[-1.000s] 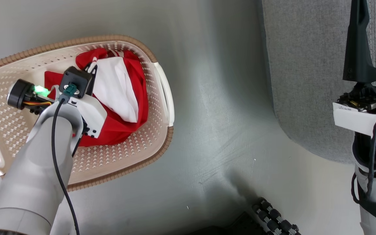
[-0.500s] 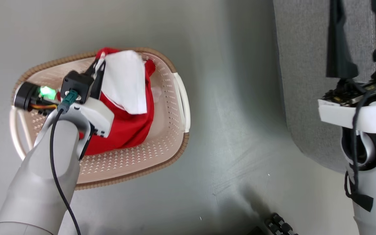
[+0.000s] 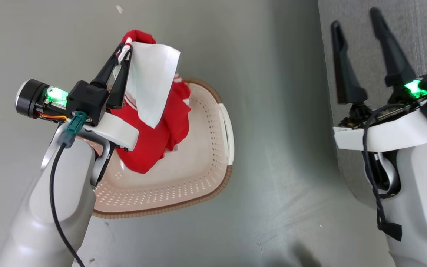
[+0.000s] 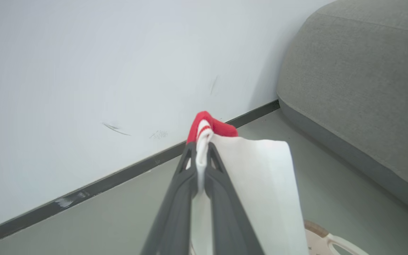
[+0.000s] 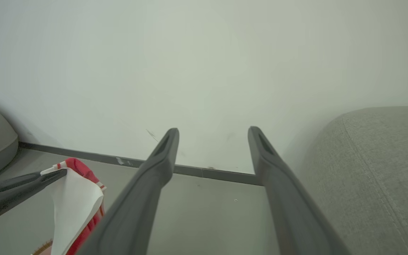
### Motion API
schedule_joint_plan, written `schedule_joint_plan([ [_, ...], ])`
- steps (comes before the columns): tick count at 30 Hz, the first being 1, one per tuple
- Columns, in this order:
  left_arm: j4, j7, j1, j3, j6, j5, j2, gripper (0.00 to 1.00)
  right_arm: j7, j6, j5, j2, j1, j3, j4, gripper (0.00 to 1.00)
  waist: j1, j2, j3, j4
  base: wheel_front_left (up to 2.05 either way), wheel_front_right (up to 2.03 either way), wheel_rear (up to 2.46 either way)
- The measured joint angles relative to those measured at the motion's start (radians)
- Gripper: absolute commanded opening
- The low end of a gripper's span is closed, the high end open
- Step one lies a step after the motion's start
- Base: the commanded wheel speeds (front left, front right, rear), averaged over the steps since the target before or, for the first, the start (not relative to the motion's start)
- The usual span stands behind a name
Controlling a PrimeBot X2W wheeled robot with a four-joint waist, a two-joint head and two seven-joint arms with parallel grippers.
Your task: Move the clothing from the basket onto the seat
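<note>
Head view: the left gripper [image 3: 123, 55] pinches the top edge of the red and white jersey [image 3: 150, 144], its two dark fingers closed tight on the fabric. The jersey hangs down from that grip over the cream perforated basket [image 3: 198, 174], a white panel draped in front of the red cloth; whether its lower end touches the basket floor I cannot tell. The basket stands on the grey floor [image 3: 272, 111]. The right gripper [image 3: 354, 18] stands with its jaws spread wide and nothing between them, over the edge of the grey upholstered seat [image 3: 424, 37], well apart from the basket

Left wrist view: the left gripper [image 4: 200, 152] has its fingers pressed together on a white striped hem, a red fold bulging above the tips and the white panel of the jersey [image 4: 260, 184] falling to the right. The basket's brown rim [image 4: 313, 228] shows at the bottom, the seat [image 4: 360, 71] at the right, a pale wall [image 4: 83, 53] behind

Right wrist view: the right gripper [image 5: 214, 132] is wide open and empty, the seat [image 5: 374, 170] just to its right. At the lower left the left gripper [image 5: 57, 172] grips the hanging jersey [image 5: 73, 202]
</note>
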Motion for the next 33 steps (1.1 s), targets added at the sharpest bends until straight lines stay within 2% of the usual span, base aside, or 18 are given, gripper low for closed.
schedule_joint_plan([
  [8,-0.146,-0.003,0.061,0.031,-0.002,-0.027,0.005,0.0,0.0,0.0,-0.004,-0.003,0.012,0.043,0.049,1.0,0.0,0.0,-0.099,0.04,0.0,0.0,0.0],
  [15,-0.199,-0.003,0.085,0.034,-0.036,-0.032,0.034,0.0,0.0,0.0,-0.006,-0.004,0.051,0.091,0.099,1.0,-0.0001,0.0,-0.194,0.07,0.0,0.0,0.0],
  [23,-0.203,-0.003,0.104,0.004,-0.08,-0.033,0.067,0.0,0.0,0.0,-0.033,-0.008,0.09,0.125,0.151,1.0,0.0,0.0,-0.307,0.094,0.0,0.0,0.0],
  [33,-0.175,-0.002,0.146,-0.038,-0.099,-0.052,0.07,0.0,0.0,0.0,-0.034,-0.033,0.141,0.2,0.209,1.0,-0.0001,0.0,-0.429,0.113,0.0,0.0,0.0],
])
